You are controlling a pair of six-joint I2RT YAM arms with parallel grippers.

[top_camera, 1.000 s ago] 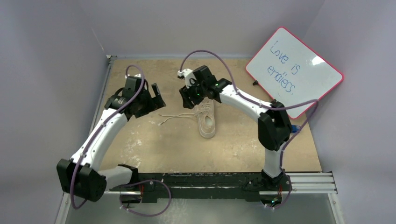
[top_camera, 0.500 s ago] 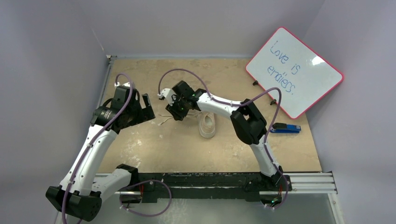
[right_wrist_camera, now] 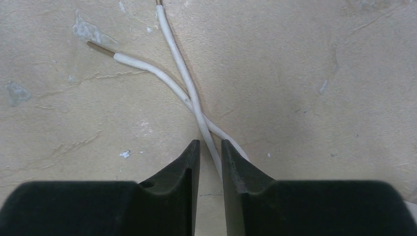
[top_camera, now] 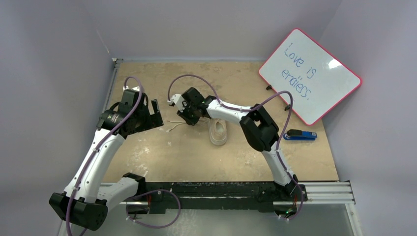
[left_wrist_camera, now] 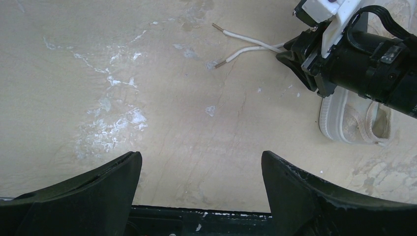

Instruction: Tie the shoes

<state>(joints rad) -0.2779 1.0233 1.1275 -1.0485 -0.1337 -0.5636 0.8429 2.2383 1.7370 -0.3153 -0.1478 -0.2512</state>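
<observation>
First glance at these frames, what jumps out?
The pink-framed whiteboard reading "Love is endless" leans at the far right. At centre, the right gripper, jaws nearly closed, straddles one of two crossed laces left of the cream sneaker; the left gripper hangs wide open beside them.

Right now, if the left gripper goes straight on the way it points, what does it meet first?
The left gripper, wide open, tilts down at the table, so it would probably touch bare tabletop first, before the two lace ends; depth is unclear.
</observation>
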